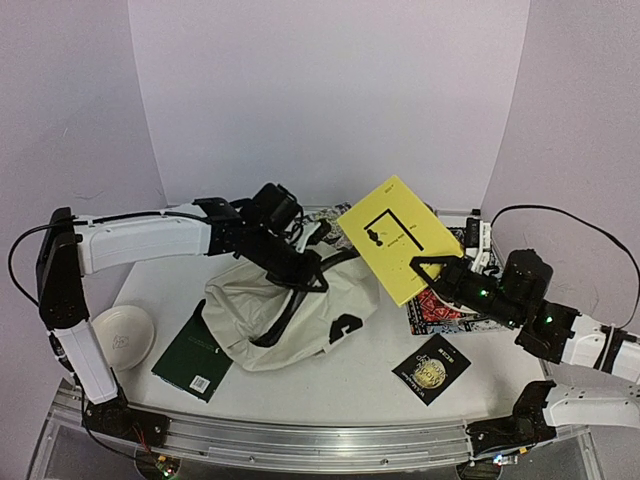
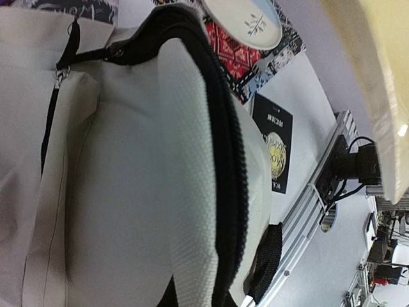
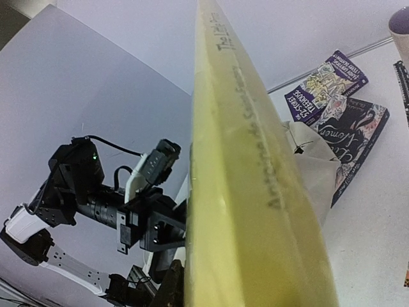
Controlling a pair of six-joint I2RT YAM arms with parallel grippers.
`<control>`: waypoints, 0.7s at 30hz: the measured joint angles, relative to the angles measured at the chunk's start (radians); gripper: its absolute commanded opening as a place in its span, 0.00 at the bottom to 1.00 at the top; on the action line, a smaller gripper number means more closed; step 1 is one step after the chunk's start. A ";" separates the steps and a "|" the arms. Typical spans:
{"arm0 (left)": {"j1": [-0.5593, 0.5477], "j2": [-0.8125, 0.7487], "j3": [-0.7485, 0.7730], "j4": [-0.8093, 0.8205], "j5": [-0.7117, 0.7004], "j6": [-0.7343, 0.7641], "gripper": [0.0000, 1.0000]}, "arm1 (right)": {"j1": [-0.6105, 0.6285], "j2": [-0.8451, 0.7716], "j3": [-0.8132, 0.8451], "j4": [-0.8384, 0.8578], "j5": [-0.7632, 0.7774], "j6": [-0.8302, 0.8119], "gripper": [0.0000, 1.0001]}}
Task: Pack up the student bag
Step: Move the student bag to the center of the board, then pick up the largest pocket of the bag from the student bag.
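Note:
The student bag [image 1: 285, 315] is a cream backpack with black zippers, lying slumped in the middle of the table. My left gripper [image 1: 308, 274] is at its upper rim, shut on the fabric by the black zipper [image 2: 233, 173] and holding the opening up. My right gripper [image 1: 432, 270] is shut on the lower corner of a yellow book [image 1: 393, 236]. It holds the book tilted in the air above the bag's right side. The right wrist view shows the book's spine [image 3: 249, 192] close up, with the bag [image 3: 311, 167] behind it.
A green book [image 1: 193, 357] lies partly under the bag's left front, beside a white bowl [image 1: 122, 336]. A black book with a gold disc [image 1: 432, 367] lies front right. A white plate on a red-blue mat [image 1: 442, 310] lies right. More books [image 3: 348, 131] lie behind the bag.

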 measured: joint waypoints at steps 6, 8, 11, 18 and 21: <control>0.001 0.045 -0.053 0.058 0.013 -0.029 0.29 | 0.000 -0.016 -0.010 -0.060 0.018 -0.001 0.00; 0.001 0.052 -0.057 0.066 0.017 -0.035 0.30 | 0.000 -0.021 -0.017 -0.072 0.019 0.000 0.00; 0.003 0.053 -0.058 0.078 0.020 -0.035 0.25 | 0.000 -0.025 -0.020 -0.101 0.019 0.002 0.00; 0.000 0.053 -0.061 0.098 0.049 -0.033 0.43 | 0.000 -0.064 -0.028 -0.156 0.020 0.002 0.00; -0.015 0.053 -0.065 0.099 0.051 -0.027 0.49 | 0.000 -0.082 -0.028 -0.179 0.024 0.002 0.00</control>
